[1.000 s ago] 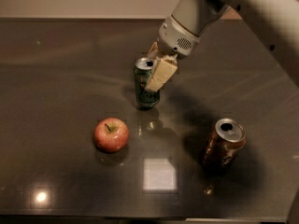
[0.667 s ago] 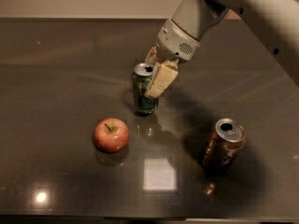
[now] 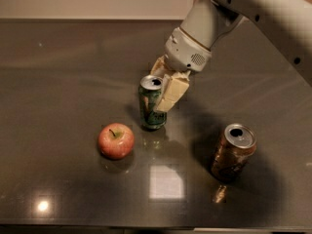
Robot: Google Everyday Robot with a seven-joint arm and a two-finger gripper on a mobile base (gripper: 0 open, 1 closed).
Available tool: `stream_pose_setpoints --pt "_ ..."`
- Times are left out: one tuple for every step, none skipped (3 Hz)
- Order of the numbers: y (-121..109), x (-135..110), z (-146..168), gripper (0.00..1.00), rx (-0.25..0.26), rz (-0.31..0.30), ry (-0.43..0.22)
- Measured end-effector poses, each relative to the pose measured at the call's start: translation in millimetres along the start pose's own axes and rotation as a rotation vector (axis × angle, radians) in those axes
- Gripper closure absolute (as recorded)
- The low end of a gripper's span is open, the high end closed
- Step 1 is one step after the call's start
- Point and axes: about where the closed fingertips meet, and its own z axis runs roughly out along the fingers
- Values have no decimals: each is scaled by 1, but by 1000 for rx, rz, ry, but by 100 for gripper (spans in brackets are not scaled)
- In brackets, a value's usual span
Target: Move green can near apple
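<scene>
1. Pincer first: the gripper (image 3: 163,94), on the end of the pale arm (image 3: 258,6) reaching in from the upper right, is loosening its hold on the green can (image 3: 150,108). One cream finger (image 3: 173,91) lies across the can's right side and the other sits behind it.
2. The dark glossy table (image 3: 58,57) lies beneath everything in play.
3. The brown can (image 3: 233,152) stands upright at the lower right, well apart from the other things and no part of this job.
4. The green can is upright near the middle of the table, up and to the right of the apple (image 3: 116,140). It is near the apple but not touching it. Whether its base rests on the table or hangs just above it, I cannot tell.
5. The apple sits front left, stem up, with nothing touching it.
6. Progress, as I judge it: the carry is done and the release has begun, with only a short gap left to the apple. What remains is to finish letting go of the can.
7. Against a second ago, can and gripper together have come toward the front of the table, closer to the apple. The apple and the brown can lie where they were.
</scene>
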Motion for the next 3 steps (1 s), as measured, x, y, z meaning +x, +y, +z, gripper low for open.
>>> stream_pose_setpoints --pt "8 5 3 61 -11 -14 15" --pt "14 9 9 37 -22 -24 21" --pt "19 7 14 14 -29 -33 14"
